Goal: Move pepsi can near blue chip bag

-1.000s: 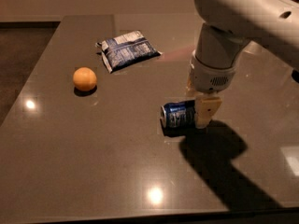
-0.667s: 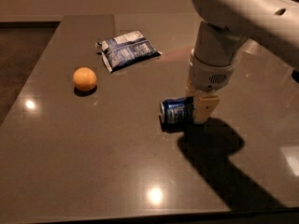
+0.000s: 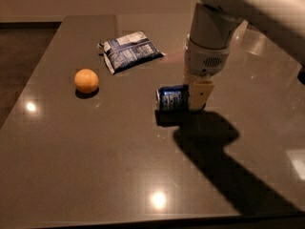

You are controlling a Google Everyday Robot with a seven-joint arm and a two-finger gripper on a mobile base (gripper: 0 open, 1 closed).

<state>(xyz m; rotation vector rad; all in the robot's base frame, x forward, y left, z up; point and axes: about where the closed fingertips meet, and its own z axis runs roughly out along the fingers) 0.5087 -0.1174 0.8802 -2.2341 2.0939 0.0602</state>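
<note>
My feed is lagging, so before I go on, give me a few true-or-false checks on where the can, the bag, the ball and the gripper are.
1. The pepsi can is held on its side just above the table. True.
2. The can touches the blue chip bag. False: they are apart, with bare table between them.
3. The gripper hangs over the orange ball. False: it is at the can's right end in the camera view, well away from the ball.
4. The chip bag lies farther from the camera than the can. True.
5. The orange ball rests on the chip bag. False: it sits on the table by itself, nearer the camera and to the left of the bag.
</note>
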